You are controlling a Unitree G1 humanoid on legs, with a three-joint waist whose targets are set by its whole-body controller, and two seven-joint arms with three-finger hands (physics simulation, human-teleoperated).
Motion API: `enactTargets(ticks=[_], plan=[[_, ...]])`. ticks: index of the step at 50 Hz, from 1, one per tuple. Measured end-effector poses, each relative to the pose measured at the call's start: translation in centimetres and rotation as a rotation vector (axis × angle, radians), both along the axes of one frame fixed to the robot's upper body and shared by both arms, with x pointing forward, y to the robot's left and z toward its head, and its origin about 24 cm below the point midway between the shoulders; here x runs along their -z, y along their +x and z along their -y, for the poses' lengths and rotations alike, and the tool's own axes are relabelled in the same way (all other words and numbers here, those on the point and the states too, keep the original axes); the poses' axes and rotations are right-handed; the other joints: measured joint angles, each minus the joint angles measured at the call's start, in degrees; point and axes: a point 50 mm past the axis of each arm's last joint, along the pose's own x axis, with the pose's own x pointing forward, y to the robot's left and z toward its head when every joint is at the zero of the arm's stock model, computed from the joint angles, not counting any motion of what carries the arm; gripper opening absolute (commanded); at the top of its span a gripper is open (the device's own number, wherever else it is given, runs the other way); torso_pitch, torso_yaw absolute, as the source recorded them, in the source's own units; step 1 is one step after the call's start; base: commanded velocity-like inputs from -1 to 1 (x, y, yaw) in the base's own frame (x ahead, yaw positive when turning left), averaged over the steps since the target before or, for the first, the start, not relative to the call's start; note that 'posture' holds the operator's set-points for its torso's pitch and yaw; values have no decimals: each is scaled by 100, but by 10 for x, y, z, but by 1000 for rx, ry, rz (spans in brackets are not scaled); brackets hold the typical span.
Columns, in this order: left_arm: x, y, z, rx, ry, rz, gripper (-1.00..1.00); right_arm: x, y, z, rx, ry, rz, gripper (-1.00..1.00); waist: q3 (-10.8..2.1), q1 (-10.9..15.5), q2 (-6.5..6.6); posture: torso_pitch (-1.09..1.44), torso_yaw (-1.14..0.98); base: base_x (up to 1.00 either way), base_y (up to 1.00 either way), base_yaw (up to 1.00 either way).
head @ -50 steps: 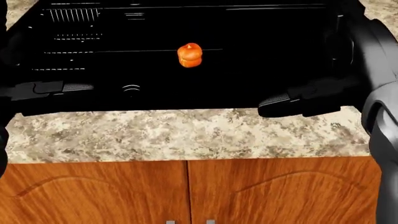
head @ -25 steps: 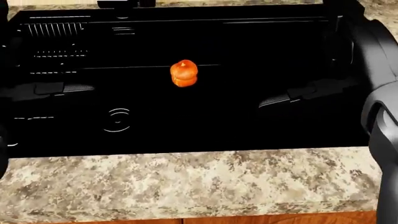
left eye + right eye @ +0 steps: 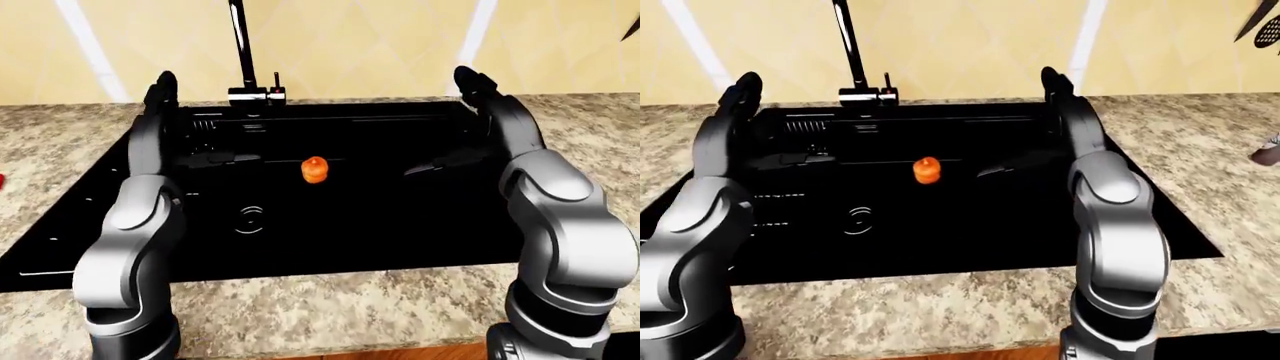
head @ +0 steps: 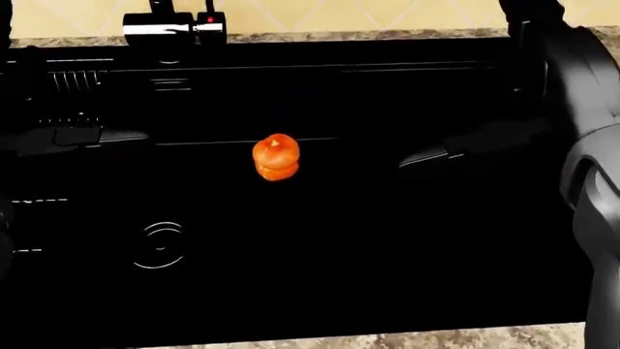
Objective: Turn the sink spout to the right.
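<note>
The tall black sink spout (image 3: 239,41) rises from a chrome faucet base (image 3: 255,94) at the top edge of the black sink (image 3: 400,240), with a small lever beside it. My left hand (image 3: 222,158) hovers over the left part of the basin, open, its fingers pointing right. On the right side of the basin my right hand (image 3: 432,166) is open, fingers pointing left. Both hands hang below and apart from the spout and hold nothing. A small orange object (image 4: 276,156) lies in the basin between them.
Speckled granite counter (image 3: 940,315) surrounds the sink, with a yellow tiled wall (image 3: 360,45) behind. A round drain (image 3: 250,219) sits at the basin's lower left. A dark utensil (image 3: 1260,22) hangs at the top right, and a small item (image 3: 1268,152) lies at the counter's right edge.
The camera has moved: the whole head view slid down, the cabinet doors and most of the counter edge left the picture, and the faucet base came in at the top. The hands keep their pose.
</note>
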Motion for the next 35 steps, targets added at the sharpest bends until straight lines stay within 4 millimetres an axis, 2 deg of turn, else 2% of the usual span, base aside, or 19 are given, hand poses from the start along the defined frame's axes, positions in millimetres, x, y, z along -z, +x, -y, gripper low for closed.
enactTargets(ticks=[3, 5, 6, 12, 24, 35], plan=[[4, -1, 0, -8, -13, -8, 100, -4, -1, 2, -2, -14, 14, 100, 20, -53, 204, 0, 0, 9, 0, 0], [-1, -1, -1, -15, -9, 6, 100, -10, -2, 3, -6, -3, 41, 100, 48, -115, 319, 0, 0, 0, 0, 0], [-4, -1, -1, -16, -6, 16, 100, -13, -2, 3, -3, 6, 55, 100, 35, -128, 426, 0, 0, 0, 0, 0], [-10, -4, -9, -47, -1, 43, 100, -7, -1, -1, -25, 24, 31, 100, 53, 0, 316, 0, 0, 0, 0, 0], [-10, -4, -12, -29, -15, 40, 100, -12, -5, -1, -24, 22, 46, 100, 32, 45, 303, 0, 0, 0, 0, 0], [-20, 0, -15, -34, -8, 43, 100, -26, -3, -1, -24, -2, 55, 100, -17, 32, 278, -2, 0, 0, 0, 0]])
